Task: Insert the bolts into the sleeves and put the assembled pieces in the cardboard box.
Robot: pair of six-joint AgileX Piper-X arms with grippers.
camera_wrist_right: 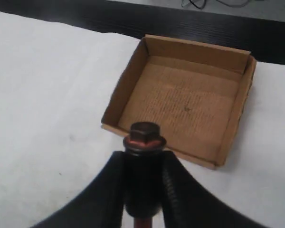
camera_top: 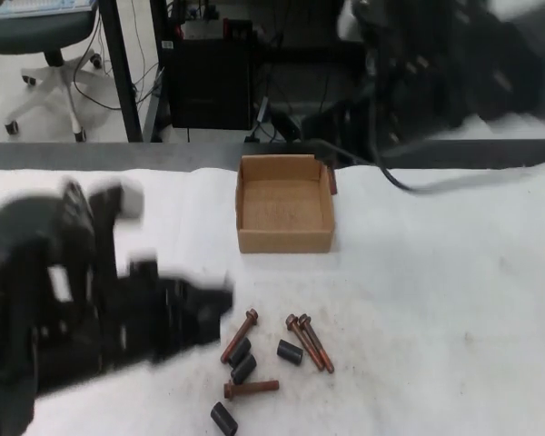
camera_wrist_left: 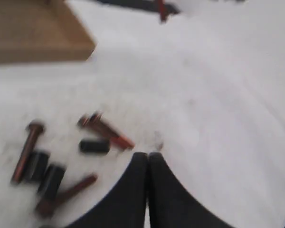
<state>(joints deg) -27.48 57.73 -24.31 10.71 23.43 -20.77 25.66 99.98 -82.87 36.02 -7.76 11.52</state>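
Bolt and sleeve joined as one assembled piece point(camera_wrist_right: 145, 135) stand clamped in the right gripper point(camera_wrist_right: 143, 160). Its fingers press on the black sleeve from both sides, and the hexagonal bolt head pokes out above. The piece is held just outside the cardboard box point(camera_wrist_right: 180, 102), beside its far right corner, and not yet over the opening. The box sits at the far middle of the bench, and its floor is bare, so nothing has been delivered.

Nearer, at the middle of the white cloth point(camera_top: 436, 300), lie the loose parts. Four bolts point(camera_top: 239, 334) and four sleeves point(camera_top: 290, 351) are scattered close together, some touching, none joined. The left gripper point(camera_wrist_left: 147, 164) hangs just left of this cluster with its fingers pressed together and nothing between them.

As a judgement, the task is at an early stage. One piece is assembled and about to be dropped in the box. Four more pairs need mating and carrying over.
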